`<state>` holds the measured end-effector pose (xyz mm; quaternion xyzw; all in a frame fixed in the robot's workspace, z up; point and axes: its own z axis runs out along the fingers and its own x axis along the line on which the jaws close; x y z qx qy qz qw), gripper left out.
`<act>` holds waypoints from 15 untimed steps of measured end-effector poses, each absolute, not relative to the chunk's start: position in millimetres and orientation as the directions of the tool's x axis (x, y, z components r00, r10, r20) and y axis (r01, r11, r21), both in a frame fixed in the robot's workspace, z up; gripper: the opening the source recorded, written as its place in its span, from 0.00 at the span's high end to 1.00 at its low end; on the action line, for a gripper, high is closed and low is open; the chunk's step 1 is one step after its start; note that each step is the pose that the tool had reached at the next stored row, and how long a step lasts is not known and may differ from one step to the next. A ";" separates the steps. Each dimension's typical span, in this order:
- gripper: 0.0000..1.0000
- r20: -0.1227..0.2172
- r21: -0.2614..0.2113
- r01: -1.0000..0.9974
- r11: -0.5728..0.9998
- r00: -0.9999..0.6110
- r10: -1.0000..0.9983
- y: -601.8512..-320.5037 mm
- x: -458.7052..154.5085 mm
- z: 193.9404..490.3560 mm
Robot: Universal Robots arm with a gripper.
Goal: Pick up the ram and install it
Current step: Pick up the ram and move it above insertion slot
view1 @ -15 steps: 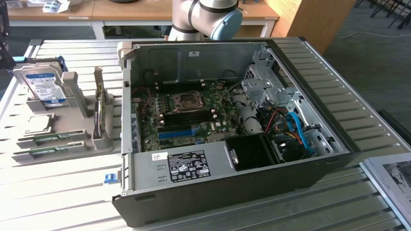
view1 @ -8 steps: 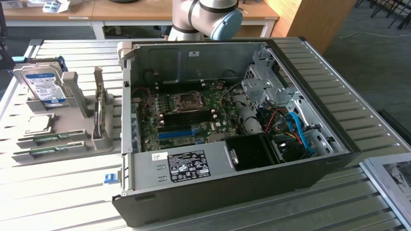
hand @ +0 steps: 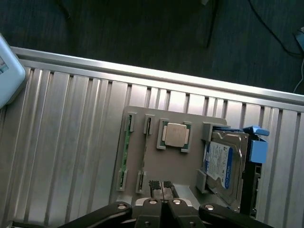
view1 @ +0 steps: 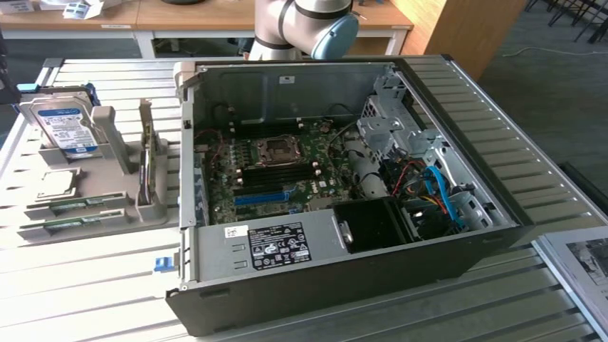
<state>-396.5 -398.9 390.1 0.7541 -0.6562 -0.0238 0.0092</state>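
A green ram stick (view1: 74,204) lies on edge in a slot of the grey holder block (view1: 114,214) at the exterior view's left, with a second one (view1: 62,227) just in front of it. From the wrist view the ram (hand: 124,149) is a thin green strip between two grey clips. My gripper (hand: 161,186) hangs high above the holder block (hand: 171,166), shut, its two dark pads pressed together with nothing between them. It is well apart from the ram. The open computer case (view1: 456,235) shows its motherboard (view1: 275,171).
The holder block also carries a silver-and-blue hard drive (view1: 65,128) standing up, a processor chip (view1: 57,184) and an upright green card (view1: 145,157). The arm's joint (view1: 304,28) rises behind the case. The slatted metal table (view1: 85,285) ends in a rail (hand: 156,76).
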 end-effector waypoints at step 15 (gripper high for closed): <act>0.90 -0.021 0.045 -0.989 -0.141 0.140 -0.990 -398.9 -396.5 380.3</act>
